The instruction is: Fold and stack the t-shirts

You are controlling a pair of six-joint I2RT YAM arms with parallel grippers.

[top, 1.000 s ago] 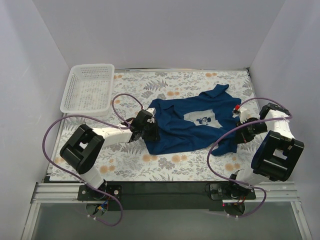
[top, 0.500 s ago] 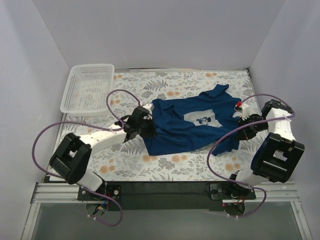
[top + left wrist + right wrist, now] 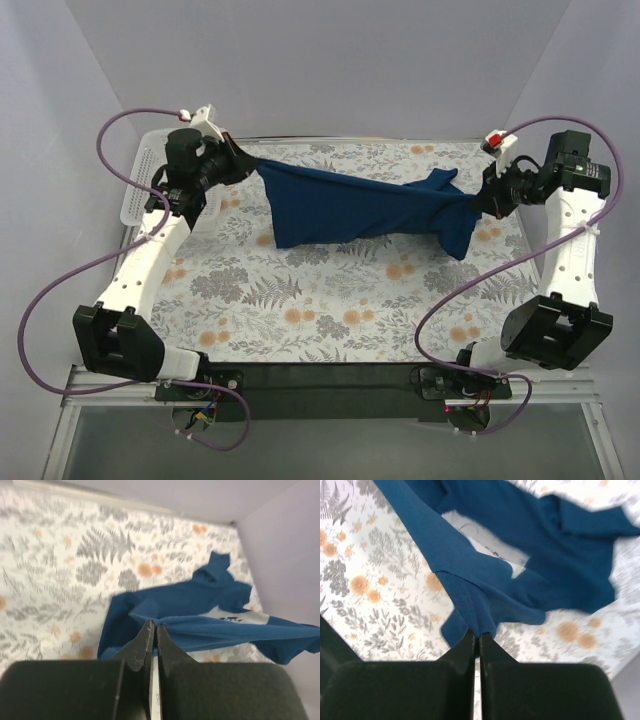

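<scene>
One big flowery table (image 3: 330,300) lies under me, and above its far half hangs the dark blue t-shirt (image 3: 350,205), pulled into a long band from near the far left corner to the right edge. It is soft, light and floppy, so I think it will sag and bunch unless I hold it by its edges. My left gripper (image 3: 243,160) and right gripper (image 3: 482,199) are each pinched tight on one end of it.

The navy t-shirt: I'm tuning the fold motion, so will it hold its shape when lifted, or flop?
Probably floppy: strung between the left hand and right hand, the navy t-shirt droops in loose folds below the taut top edge. Likely light, since two small pinches at its edges seem to carry it.
</scene>
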